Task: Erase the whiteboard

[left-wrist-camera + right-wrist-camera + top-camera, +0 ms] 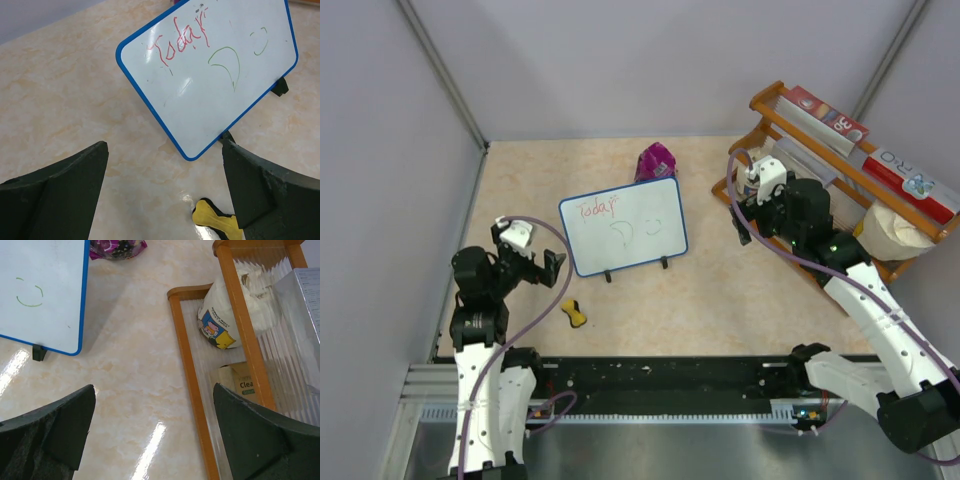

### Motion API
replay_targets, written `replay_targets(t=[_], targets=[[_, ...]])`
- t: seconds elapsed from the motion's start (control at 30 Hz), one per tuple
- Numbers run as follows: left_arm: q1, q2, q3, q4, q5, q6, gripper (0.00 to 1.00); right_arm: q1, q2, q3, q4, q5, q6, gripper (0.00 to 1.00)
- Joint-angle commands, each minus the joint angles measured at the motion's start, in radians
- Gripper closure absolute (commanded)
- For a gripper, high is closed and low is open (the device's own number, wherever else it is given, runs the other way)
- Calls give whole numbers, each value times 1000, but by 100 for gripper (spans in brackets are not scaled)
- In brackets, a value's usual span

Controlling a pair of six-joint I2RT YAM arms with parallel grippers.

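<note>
The whiteboard [623,225] stands propped on its two feet mid-worktop, face tilted toward the arms. It carries a red word at its upper left and green marks, a curve and a smiley, toward its right. Nothing looks wiped yet.

The eraser [574,313] lies flat on the worktop just in front of the whiteboard's left foot. The left hand [542,268] hovers left of the whiteboard, released and empty, jaws wide; in its wrist view the eraser [215,220] sits low by the right finger, off centre. The right hand [745,212] hangs right of the whiteboard, also released and holding nothing, over the gap between the board and a wooden rack [840,170].

The step in hand is likely fetching the eraser. To do it well, the left hand should shift toward the whiteboard's foot until the eraser lies between the fingers, turn to close across its narrow waist, then descend straight. It should keep clear of the whiteboard's lower edge, since a nudge could tip or slide the board. Bracing the whiteboard's right edge with the right hand would probably steady the wiping.
</note>
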Motion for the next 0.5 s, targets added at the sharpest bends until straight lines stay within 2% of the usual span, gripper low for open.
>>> replay_targets(t=[0.0,0.47], targets=[[3,-5,23,-10,26,48,1,13,-13,15,18,-8,9,1],[4,-35,77,-172,50,165,1,13,-13,15,2,-31,9,1]])
